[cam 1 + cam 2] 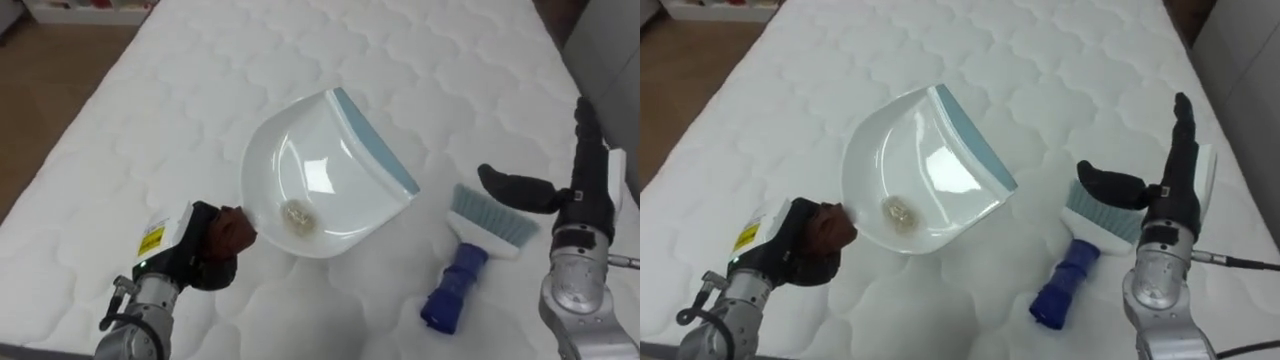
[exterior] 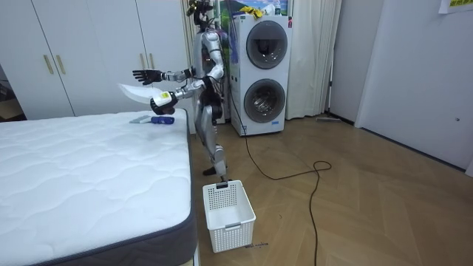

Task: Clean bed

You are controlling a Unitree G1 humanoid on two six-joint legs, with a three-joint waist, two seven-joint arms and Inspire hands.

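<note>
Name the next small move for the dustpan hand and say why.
Probably keep the dustpan level and swing it toward the white basket on the floor. The left hand grips its handle, a small clump of debris sits in the pan, and the brush lies on the bed by the open right hand.

Handle: at 7 o'clock of the dustpan (image 1: 320,170), closed inside the left hand (image 1: 205,250); its shape cannot be told
Speck: a pale bit (image 1: 298,215) in the pan, too small to tell what it is
Bristles: on the brush (image 1: 470,265), partly covered at 1 o'clock by the right hand (image 1: 585,190)
Edges: the bed (image 1: 200,90) is cut off at 12 and 6 o'clock
</note>
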